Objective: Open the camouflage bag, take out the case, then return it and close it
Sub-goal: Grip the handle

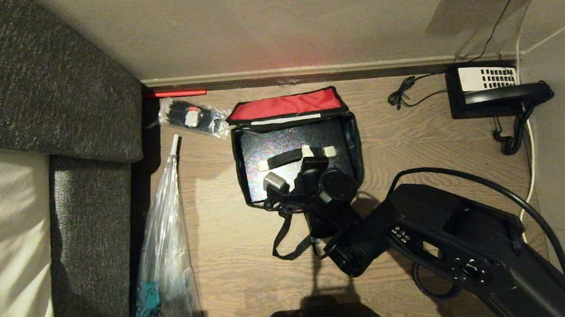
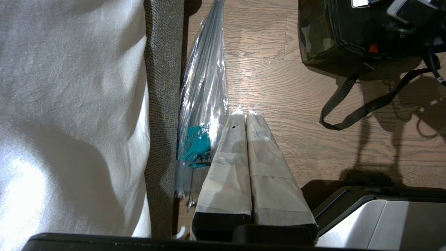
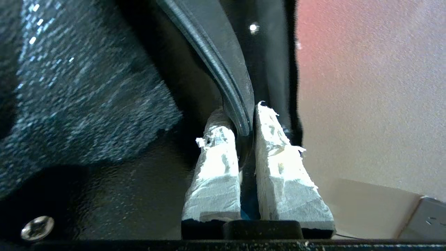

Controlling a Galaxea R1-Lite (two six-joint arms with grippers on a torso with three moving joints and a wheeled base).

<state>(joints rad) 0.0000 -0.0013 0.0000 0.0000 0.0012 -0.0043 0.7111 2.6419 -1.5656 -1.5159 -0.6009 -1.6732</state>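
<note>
case: flat black glittery box (image 1: 291,145) sitting inside the camouflage bag (image 1: 356,137) on the wood floor (image 1: 228,243), lid with red lining (image 1: 286,105) flipped back toward the wall
handling: reading as rigid, hard-shelled and smooth, so the faces are probably giving little purchase; weight unknown, likely moderate for its width; bag is soft fabric and likely sagging or dragging along as the case rises
grab point: black top handle with white ends (image 1: 295,157), lying across the case's upper face, the only real hold
right gripper: (image 3: 245,139) reaching down into the bag from the near side, taped fingertips (image 3: 217,164) pinching a thin black curved band that looks like the handle, case surface just beside them
clearance: case filling nearly the whole bag opening, so a straight-up pull is looking safest against snagging the walls
left gripper: (image 2: 245,118) parked with tips pressed together, hanging empty over the floor beside the clear plastic bag (image 2: 204,104), well apart from the camouflage bag
loose strap: (image 1: 283,234) trailing on the floor in front of the bag
</note>
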